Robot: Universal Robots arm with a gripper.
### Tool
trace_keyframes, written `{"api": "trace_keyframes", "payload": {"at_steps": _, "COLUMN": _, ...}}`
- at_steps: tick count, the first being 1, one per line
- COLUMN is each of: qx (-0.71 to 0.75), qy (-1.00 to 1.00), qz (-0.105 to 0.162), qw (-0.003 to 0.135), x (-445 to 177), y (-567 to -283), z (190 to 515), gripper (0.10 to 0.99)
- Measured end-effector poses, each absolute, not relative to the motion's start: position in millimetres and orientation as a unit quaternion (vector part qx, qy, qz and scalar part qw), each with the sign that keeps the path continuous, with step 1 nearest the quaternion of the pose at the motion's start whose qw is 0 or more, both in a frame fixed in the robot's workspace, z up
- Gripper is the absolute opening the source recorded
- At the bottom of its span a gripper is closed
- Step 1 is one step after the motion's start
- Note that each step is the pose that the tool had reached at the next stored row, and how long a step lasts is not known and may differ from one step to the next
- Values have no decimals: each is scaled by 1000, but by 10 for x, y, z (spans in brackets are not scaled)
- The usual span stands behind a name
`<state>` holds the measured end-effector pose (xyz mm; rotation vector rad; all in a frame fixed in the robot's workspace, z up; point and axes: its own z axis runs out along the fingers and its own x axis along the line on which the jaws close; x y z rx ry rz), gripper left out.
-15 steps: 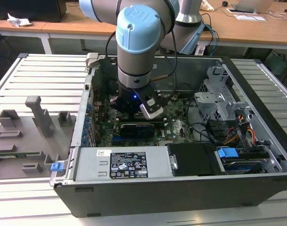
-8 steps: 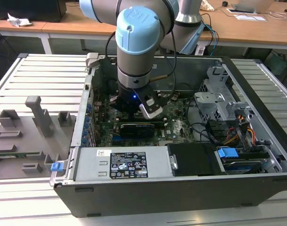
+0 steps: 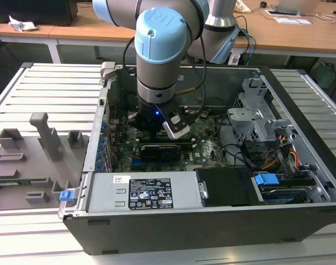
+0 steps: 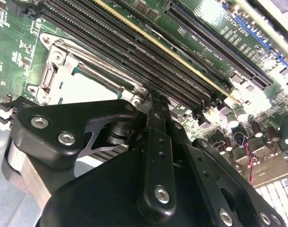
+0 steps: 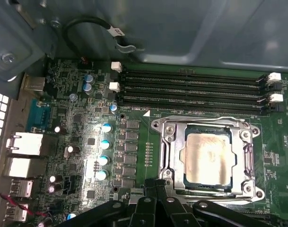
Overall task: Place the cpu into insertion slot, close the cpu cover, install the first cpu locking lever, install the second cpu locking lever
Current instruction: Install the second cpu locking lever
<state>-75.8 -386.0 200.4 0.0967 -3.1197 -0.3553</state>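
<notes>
The pincer (image 5: 155, 191) – clenched, empty – sits at the cpu cover (image 5: 170, 156); cpu (image 5: 207, 156) seated, probably light, fragile – edge-hold only.

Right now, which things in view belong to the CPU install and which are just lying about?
Job:
cpu, seated in insertion slot
cpu cover, down around the chip
gripper, at the socket's edge

Lying about:
memory slots
grey fixture blocks
power supply
drive cage

Beige cpu (image 5: 206, 156) seated in insertion slot (image 5: 178, 142), cpu cover (image 5: 248, 156) closed.
</notes>
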Motion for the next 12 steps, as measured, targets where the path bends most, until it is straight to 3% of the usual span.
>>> {"api": "trace_keyframes", "payload": {"at_steps": 12, "qx": 31, "qy": -993, "qz": -113, "qw": 0, "x": -759, "y": -3860, "z": 2109, "gripper": 106}}
